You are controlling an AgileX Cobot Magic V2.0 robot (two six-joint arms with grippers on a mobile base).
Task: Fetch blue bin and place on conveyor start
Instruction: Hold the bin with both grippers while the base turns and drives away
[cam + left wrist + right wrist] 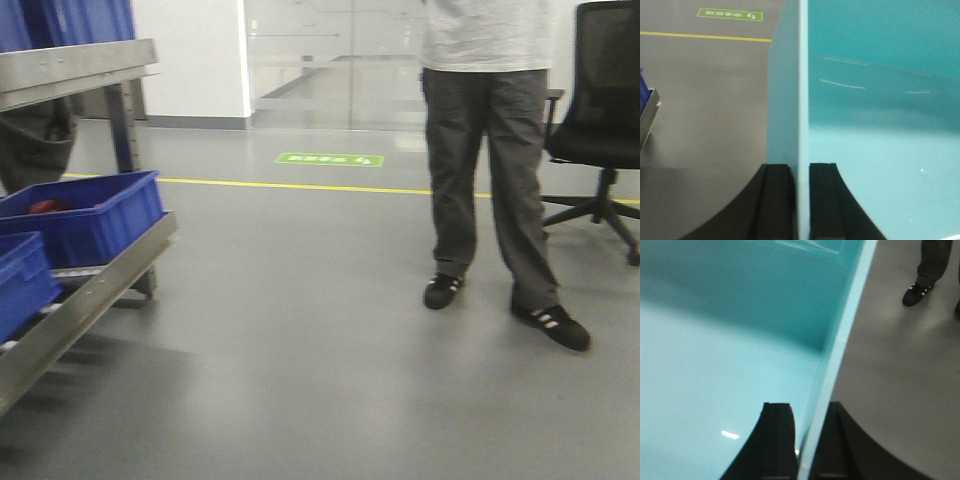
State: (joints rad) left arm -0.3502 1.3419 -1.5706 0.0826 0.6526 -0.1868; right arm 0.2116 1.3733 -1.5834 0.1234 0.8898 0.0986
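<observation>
Left wrist-mounted view: the left gripper [800, 172] is clamped on a side wall of the blue bin [880, 150], one finger inside and one outside. Right wrist-mounted view: the right gripper [807, 415] pinches the bin's opposite wall the same way. Left of the bin run a yellow line [705, 36] and a green floor sign [730, 14]. Right of it stands a person [490, 150], by an office chair [600, 100]. Dark blue crates [90, 215] sit on a steel shelf [90, 290].

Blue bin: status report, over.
Left gripper and right gripper each shut on a wall of the blue bin. No contents seen. Person stands ahead; conveyor not in view.
</observation>
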